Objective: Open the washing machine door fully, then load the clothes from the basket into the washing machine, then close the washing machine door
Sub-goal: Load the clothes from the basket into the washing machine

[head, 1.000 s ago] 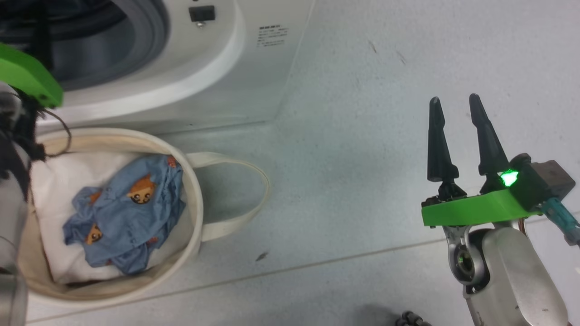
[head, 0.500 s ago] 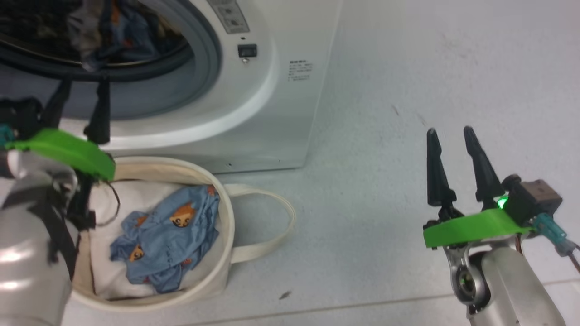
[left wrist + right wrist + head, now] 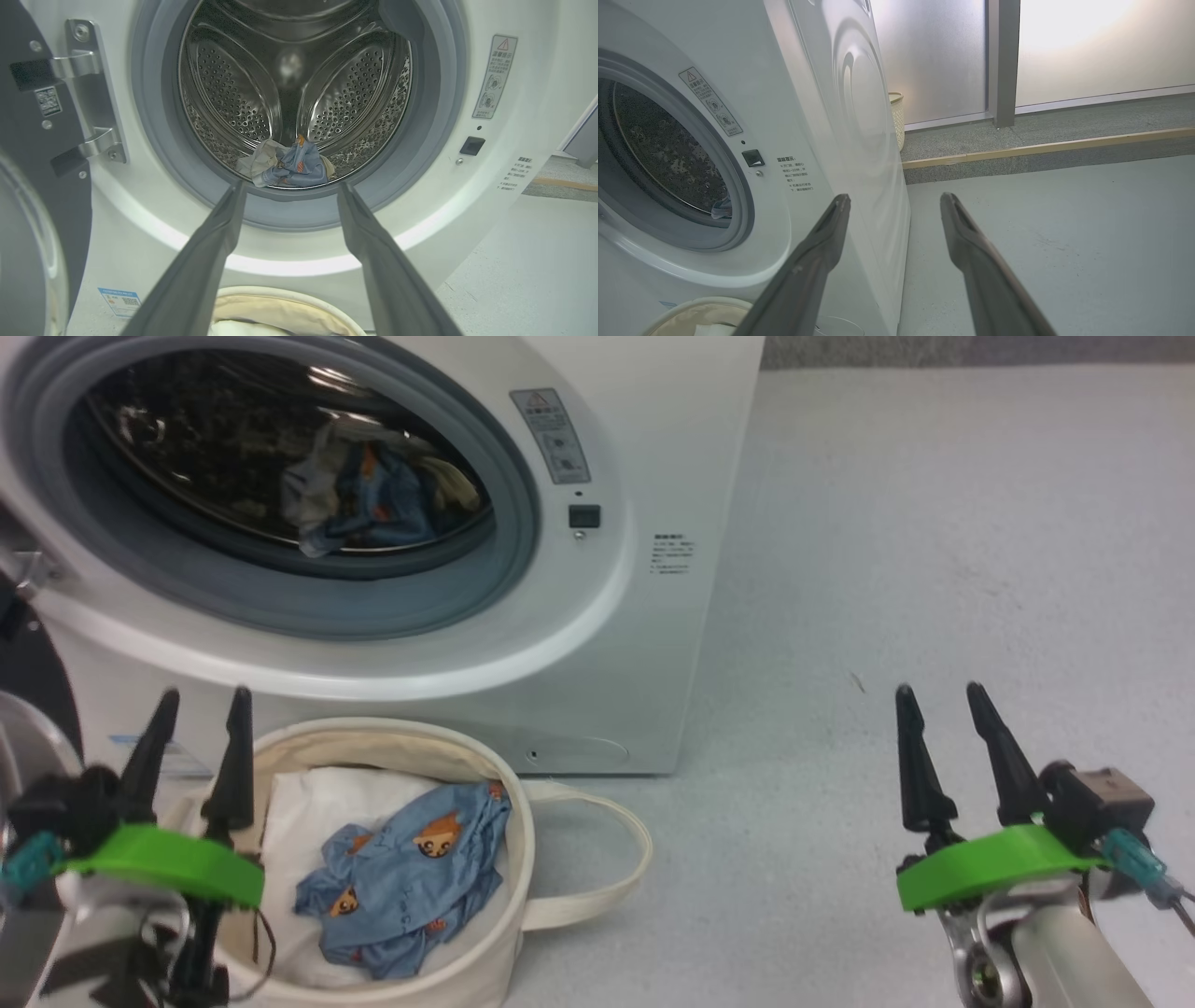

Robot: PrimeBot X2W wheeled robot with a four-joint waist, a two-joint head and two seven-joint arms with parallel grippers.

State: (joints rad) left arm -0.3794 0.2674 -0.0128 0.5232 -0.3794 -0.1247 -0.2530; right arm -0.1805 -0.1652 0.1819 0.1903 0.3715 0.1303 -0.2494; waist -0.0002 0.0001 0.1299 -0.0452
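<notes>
Some of the clothes (image 3: 401, 887), light blue with orange cartoon faces, lie in a heap in the basket (image 3: 373, 733), on top of white padding (image 3: 299, 803); a small bunch (image 3: 289, 165), blue with a cream piece, lies at the front of the steel drum (image 3: 233, 84), just behind the grey rubber ring (image 3: 159, 140); so the loading looks partly done, with the heap left to go in. The basket stands on the floor (image 3: 934, 523) right in front of the washing machine (image 3: 653, 429), under its round hole; I think that keeps each trip from basket to drum short. The door (image 3: 28, 140) is swung wide open to the left on its metal hinge (image 3: 88, 93), out of the way of the hole. The left hand (image 3: 206, 692) hangs over the near left edge of the basket, fingers apart and holding nothing, pointing at the drum; it seems ready to go down for the heap. The right hand (image 3: 939, 688) is well off to the right over bare floor, fingers apart too and empty; it looks kept aside so it bumps nothing.
</notes>
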